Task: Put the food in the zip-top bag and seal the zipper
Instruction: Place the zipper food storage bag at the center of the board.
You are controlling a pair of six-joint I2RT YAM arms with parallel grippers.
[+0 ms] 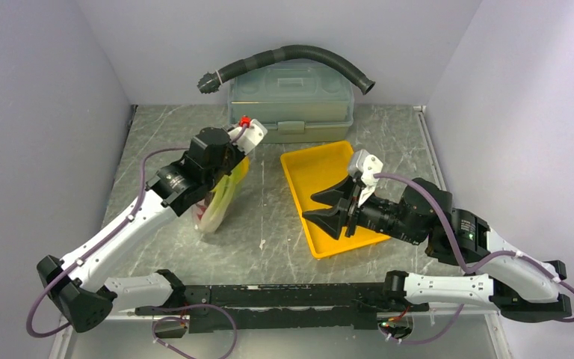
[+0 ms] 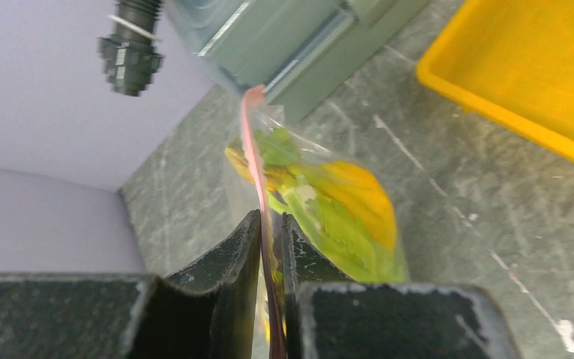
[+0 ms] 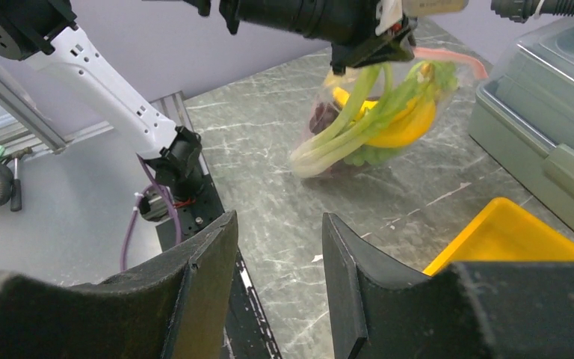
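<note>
Grey marbled desk (image 1: 269, 247) carries yellow tray (image 1: 303, 168). Left of tray, zip-top bag (image 1: 218, 209) hangs with food (image 3: 366, 120) inside, left gripper (image 2: 270, 224) clenched on zipper (image 2: 252, 142). Right gripper (image 1: 330, 212) released above tray. Sealing step, probably; next needs pinching along the strip.

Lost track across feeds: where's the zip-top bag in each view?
Top external: zip-top bag left of centre, below the left gripper.
Left wrist: bag mid-frame, its pink strip pinched between the jaws.
Right wrist: bag upper centre.
Shared landmark: grey-green lidded box, top centre; top of left wrist; right edge of right wrist.
</note>
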